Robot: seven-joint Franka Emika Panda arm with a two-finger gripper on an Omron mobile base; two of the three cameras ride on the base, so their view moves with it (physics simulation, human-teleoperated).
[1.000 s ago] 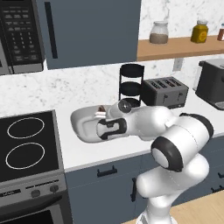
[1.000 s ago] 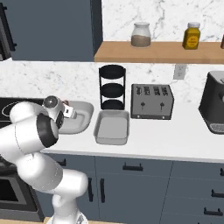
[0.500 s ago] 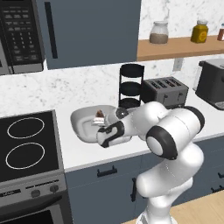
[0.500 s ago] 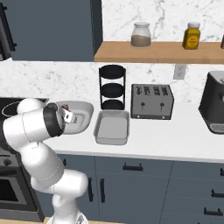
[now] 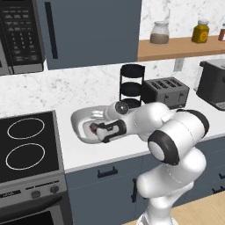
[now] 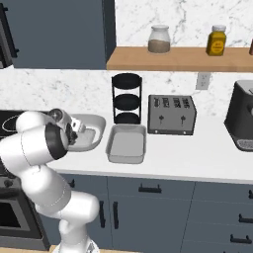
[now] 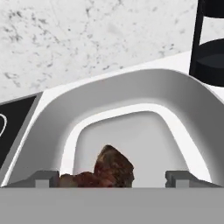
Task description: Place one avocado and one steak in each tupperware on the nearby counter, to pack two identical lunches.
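A brown-red steak (image 7: 109,168) lies in the pale rounded tupperware (image 7: 131,87) on the white counter (image 5: 101,151), next to the stovetop. My gripper (image 7: 113,179) hangs low over that container, open, its fingertips (image 7: 43,178) wide on either side of the steak and apart from it. The left base view shows the gripper (image 5: 99,130) beside the steak (image 5: 93,128) inside the tupperware (image 5: 77,118). A second, rectangular grey tupperware (image 6: 126,143) stands just right of the first tupperware (image 6: 95,129). The avocado is out of view.
The black stovetop (image 5: 26,149) borders the container on the left. A black tiered rack (image 5: 132,85) and a toaster (image 5: 165,90) stand at the back, a coffee machine (image 6: 242,121) at the far right. Bare counter (image 6: 197,158) lies right of the second tupperware.
The jaws have gone from narrow to wide open, and the steak now rests in the left tupperware. The arm has swung a little further left over that container.
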